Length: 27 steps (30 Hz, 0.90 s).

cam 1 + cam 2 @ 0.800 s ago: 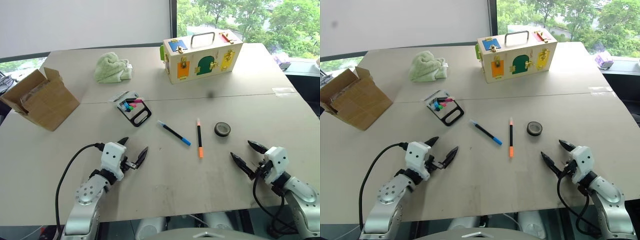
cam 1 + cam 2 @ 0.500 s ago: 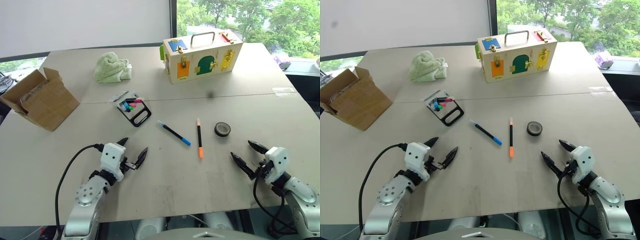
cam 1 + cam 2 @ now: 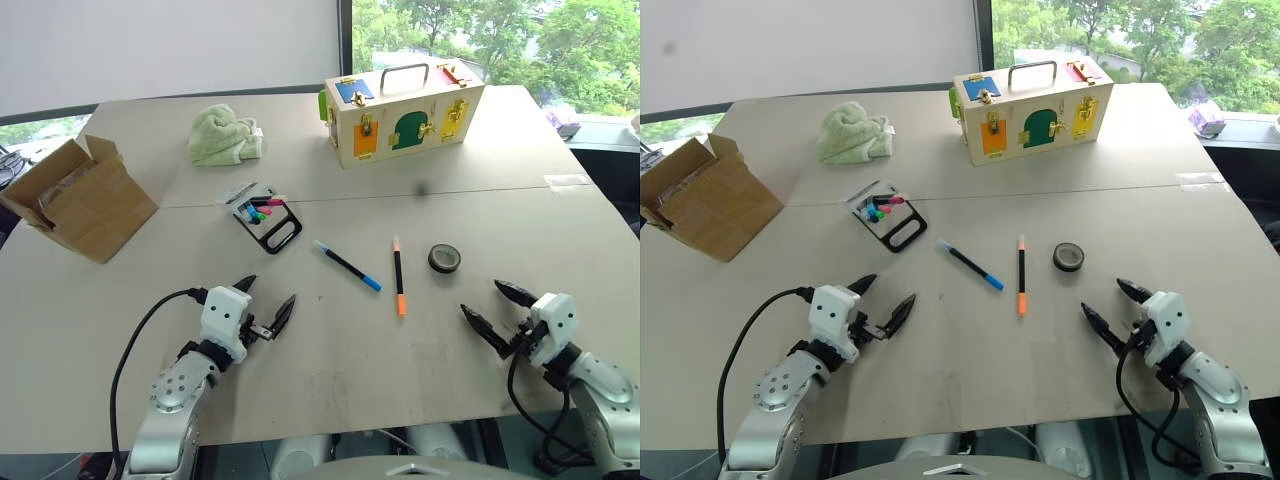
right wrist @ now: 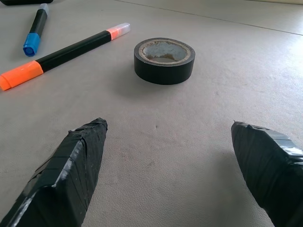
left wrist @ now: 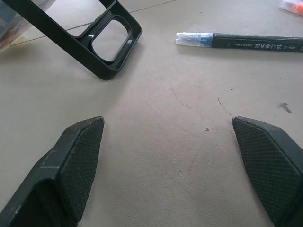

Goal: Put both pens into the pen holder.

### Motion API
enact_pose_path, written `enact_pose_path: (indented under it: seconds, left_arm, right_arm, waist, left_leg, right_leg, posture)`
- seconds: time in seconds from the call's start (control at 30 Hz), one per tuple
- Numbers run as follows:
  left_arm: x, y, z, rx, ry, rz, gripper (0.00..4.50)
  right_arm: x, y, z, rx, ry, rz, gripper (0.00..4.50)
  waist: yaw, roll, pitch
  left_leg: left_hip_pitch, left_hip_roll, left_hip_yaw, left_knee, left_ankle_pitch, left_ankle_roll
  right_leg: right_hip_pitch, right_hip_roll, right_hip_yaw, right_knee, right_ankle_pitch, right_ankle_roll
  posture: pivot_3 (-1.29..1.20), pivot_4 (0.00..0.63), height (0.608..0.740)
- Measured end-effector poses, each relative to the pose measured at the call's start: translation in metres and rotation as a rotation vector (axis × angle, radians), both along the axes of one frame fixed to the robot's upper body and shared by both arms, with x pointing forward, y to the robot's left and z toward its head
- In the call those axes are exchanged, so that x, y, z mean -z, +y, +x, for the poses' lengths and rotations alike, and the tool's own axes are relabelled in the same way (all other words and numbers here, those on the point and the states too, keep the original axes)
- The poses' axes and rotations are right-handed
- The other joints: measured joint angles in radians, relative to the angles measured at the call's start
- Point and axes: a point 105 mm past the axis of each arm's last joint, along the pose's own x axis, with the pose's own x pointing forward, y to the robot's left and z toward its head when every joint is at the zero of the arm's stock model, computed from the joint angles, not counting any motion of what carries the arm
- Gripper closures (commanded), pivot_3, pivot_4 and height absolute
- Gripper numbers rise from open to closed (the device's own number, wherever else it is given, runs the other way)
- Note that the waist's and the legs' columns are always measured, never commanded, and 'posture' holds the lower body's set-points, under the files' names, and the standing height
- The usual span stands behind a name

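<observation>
So nothing picked yet: both pens lie flat mid-table, pen holder (image 3: pixel 266 222) sits at approx 11 o'clock from them, well apart. L gripper (image 3: pixel 266 307) hangs low over bare table at approx 7 o'clock of the blue-tipped pen (image 3: pixel 348 265), jaws spread wide, empty; wrist cam looks past its fingertips (image 5: pixel 75 156) at the holder's loop handle and the pen's clear end, so prob. lined up for that pen. R gripper (image 3: pixel 497 306) at approx 4 o'clock of the orange-ended pen (image 3: pixel 398 273), also spread wide, empty, aimed toward the tape roll (image 3: pixel 445 258) w/ that pen off to the left. My read: one pen per arm, nearest-first. Risk: R arm nudges the roll on approach.
</observation>
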Motion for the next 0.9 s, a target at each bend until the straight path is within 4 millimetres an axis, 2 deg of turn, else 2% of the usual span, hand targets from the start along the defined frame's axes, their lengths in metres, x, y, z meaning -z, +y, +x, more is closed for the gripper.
enact_pose_path:
  seconds: [0.13,0.23,0.27,0.4,0.5,0.6,0.63,0.67,0.7,0.8,0.9]
  left_arm:
    - [-0.005,0.0,0.0,0.027,-0.002,-0.05,0.05]
    - [-0.031,-0.005,-0.004,0.163,-0.008,-0.176,0.05]
    - [-0.045,-0.005,-0.006,0.24,-0.014,-0.202,0.05]
    - [-0.078,0.007,-0.015,0.45,-0.006,-0.055,0.05]
    - [-0.084,0.016,-0.019,0.546,0.04,0.08,0.05]
    - [-0.088,0.019,-0.02,0.599,0.057,0.141,0.05]
    - [-0.088,0.018,-0.021,0.611,0.062,0.151,0.0]
    - [-0.088,0.018,-0.021,0.615,0.062,0.156,0.0]
    - [-0.09,0.017,-0.021,0.624,0.06,0.163,0.0]
    - [-0.092,0.015,-0.021,0.63,0.053,0.168,0.0]
    - [-0.094,0.011,-0.021,0.63,0.037,0.168,0.0]
  right_arm:
    - [-0.006,0.001,0.01,-0.025,0.005,-0.058,0.03]
    - [-0.027,0.011,0.021,-0.071,-0.044,-0.085,0.03]
    - [-0.039,0.017,0.026,-0.102,-0.076,-0.103,0.03]
    - [-0.068,0.034,0.041,-0.187,-0.146,-0.154,0.03]
    - [-0.063,0.054,0.048,-0.315,-0.103,-0.292,0.03]
    - [-0.051,0.068,0.051,-0.401,-0.046,-0.34,0.03]
    - [-0.047,0.07,0.051,-0.425,-0.021,-0.354,0.54]
    - [-0.045,0.071,0.051,-0.437,-0.009,-0.363,0.75]
    - [-0.039,0.069,0.05,-0.457,0.026,-0.399,1.22]
    - [-0.042,0.062,0.052,-0.459,0.027,-0.461,2.46]
    - [-0.044,0.057,0.055,-0.426,0.052,-0.458,3.9]
  waist:
    - [0.0,0.0,0.0]
    - [0.001,0.002,0.002]
    - [0.002,0.003,0.003]
    - [0.0,0.007,0.005]
    - [0.0,0.007,0.006]
    - [0.002,0.007,0.006]
    - [0.002,0.007,0.006]
    - [0.002,0.007,0.006]
    - [0.003,0.007,0.007]
    - [0.003,0.006,0.006]
    - [0.004,0.006,0.006]
  left_leg:
    - [0.0,0.0,0.0,0.0,0.0,0.0]
    - [-0.003,0.0,-0.001,0.0,0.0,0.0]
    - [-0.003,0.0,-0.002,0.0,0.0,0.0]
    - [-0.003,0.0,-0.001,-0.001,0.0,-0.001]
    - [-0.004,0.0,-0.002,-0.001,0.0,-0.001]
    - [-0.007,0.0,-0.003,-0.001,0.001,-0.002]
    - [-0.01,0.0,-0.003,-0.001,0.002,-0.004]
    - [-0.011,0.0,-0.003,-0.001,0.002,-0.004]
    - [-0.014,0.0,-0.003,0.0,0.002,-0.004]
    - [-0.014,0.0,-0.003,0.0,0.002,-0.004]
    - [-0.014,0.0,-0.004,0.0,0.002,-0.004]
  right_leg:
    - [0.0,0.0,0.0,0.0,0.0,0.0]
    - [-0.002,0.0,-0.002,0.001,0.0,0.0]
    - [-0.002,0.0,-0.003,0.001,0.0,0.0]
    - [-0.002,0.001,-0.002,-0.002,0.0,-0.001]
    - [-0.002,0.001,-0.003,-0.005,0.0,0.0]
    - [-0.003,0.0,-0.004,-0.007,0.0,0.0]
    - [-0.005,0.0,-0.005,-0.007,0.0,0.0]
    - [-0.006,0.0,-0.005,-0.007,0.0,0.0]
    - [-0.009,0.0,-0.005,-0.007,0.0,0.0]
    - [-0.009,0.0,-0.005,-0.007,0.0,0.0]
    - [-0.008,0.0,-0.006,-0.007,0.0,0.0]
  posture:
    - [0.0,0.15,0.74]
    - [0.0,0.15,0.74]
    - [0.0,0.15,0.74]
    - [0.0,0.15,0.74]
    - [0.0,0.15,0.74]
    - [0.0,0.15,0.74]
    - [0.0,0.15,0.74]
    - [0.0,0.15,0.74]
    - [0.0,0.15,0.74]
    - [0.0,0.15,0.74]
    - [0.0,0.15,0.74]
